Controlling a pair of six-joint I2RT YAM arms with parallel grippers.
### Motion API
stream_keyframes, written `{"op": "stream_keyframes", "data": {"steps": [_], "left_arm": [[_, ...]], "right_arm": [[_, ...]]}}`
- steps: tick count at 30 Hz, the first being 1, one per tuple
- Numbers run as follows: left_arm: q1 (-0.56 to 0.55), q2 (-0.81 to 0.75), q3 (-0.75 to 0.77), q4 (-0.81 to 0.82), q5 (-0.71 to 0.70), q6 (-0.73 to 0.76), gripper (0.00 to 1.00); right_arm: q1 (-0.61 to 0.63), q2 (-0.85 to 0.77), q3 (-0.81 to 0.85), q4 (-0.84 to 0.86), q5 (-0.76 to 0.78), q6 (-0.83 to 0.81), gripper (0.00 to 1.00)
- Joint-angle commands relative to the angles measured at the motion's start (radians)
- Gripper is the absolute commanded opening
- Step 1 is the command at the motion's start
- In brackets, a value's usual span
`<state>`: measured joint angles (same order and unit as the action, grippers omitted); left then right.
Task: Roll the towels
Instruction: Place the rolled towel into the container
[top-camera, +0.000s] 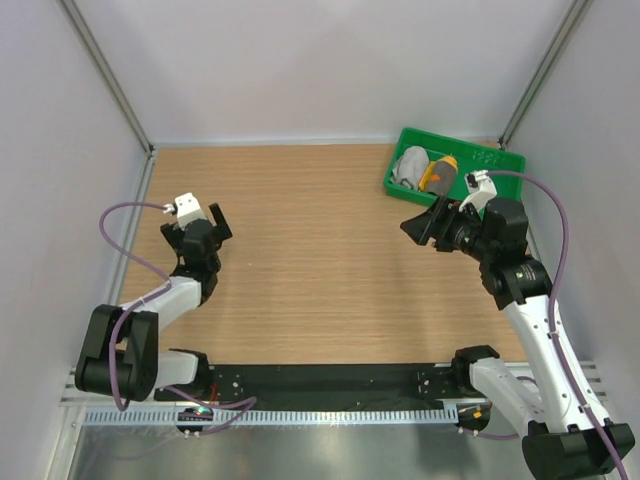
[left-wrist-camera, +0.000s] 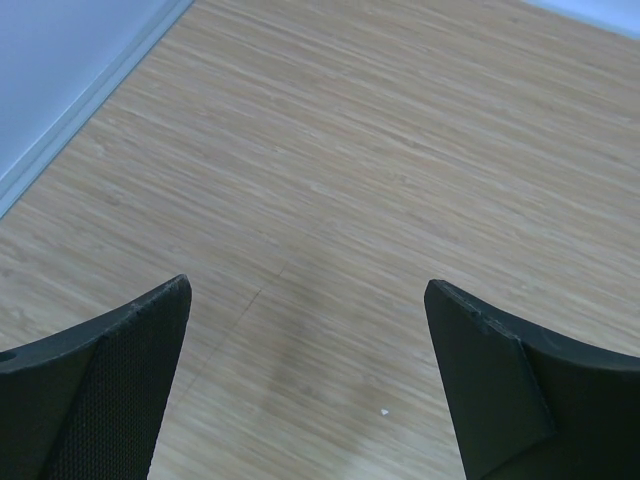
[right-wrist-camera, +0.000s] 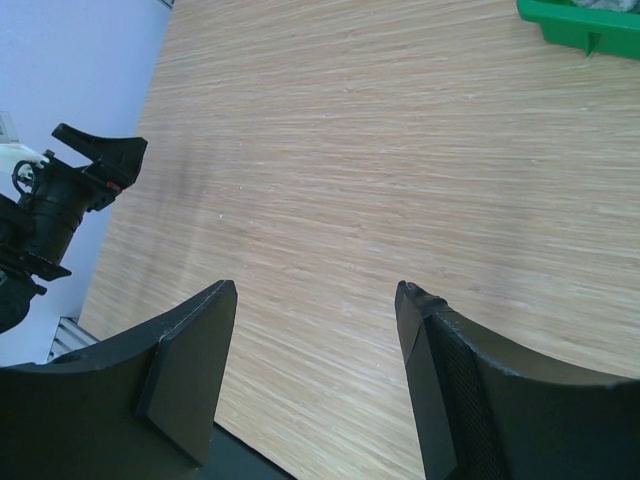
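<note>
a: overhead view first. where are the towels?
b: both lie in the green tray at the table's far right corner. the grey towel is bunched up, with the orange-patterned towel touching its side. the right gripper hovers near the tray's front, and the left gripper is well apart, over the left side.
a: the left wrist view?
b: the left gripper has its jaws spread wide, nothing between them, bare wood beneath.
a: and the right wrist?
b: the right gripper is also parted wide and empty. the tray's corner shows at the top edge.
a: how will the cloths handle?
b: light, soft and limp, i'd say. not fragile, but likely to sag and fold on themselves. pinch a free corner or hem to lift each one out. which edge lies free i can't tell from here.
</note>
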<state>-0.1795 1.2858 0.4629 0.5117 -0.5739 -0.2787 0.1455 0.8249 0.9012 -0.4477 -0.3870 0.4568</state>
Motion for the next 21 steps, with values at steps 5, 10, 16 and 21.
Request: {"op": "stream_keyframes", "data": {"steps": [5, 10, 16, 21], "left_arm": [[0.037, 0.033, -0.016, 0.241, 0.147, 0.07, 1.0], [0.051, 0.063, 0.005, 0.269, 0.188, 0.069, 0.98], [0.052, 0.015, -0.032, 0.254, 0.071, 0.105, 0.99], [0.058, 0.072, -0.075, 0.221, -0.028, 0.102, 1.0]], "right_arm": [[0.008, -0.004, 0.042, -0.023, -0.009, 0.008, 0.72], [0.008, 0.005, 0.087, -0.086, 0.003, -0.015, 0.72], [0.008, 0.011, 0.113, -0.141, 0.033, -0.052, 0.72], [0.008, 0.031, 0.058, -0.076, 0.011, -0.026, 0.72]]}}
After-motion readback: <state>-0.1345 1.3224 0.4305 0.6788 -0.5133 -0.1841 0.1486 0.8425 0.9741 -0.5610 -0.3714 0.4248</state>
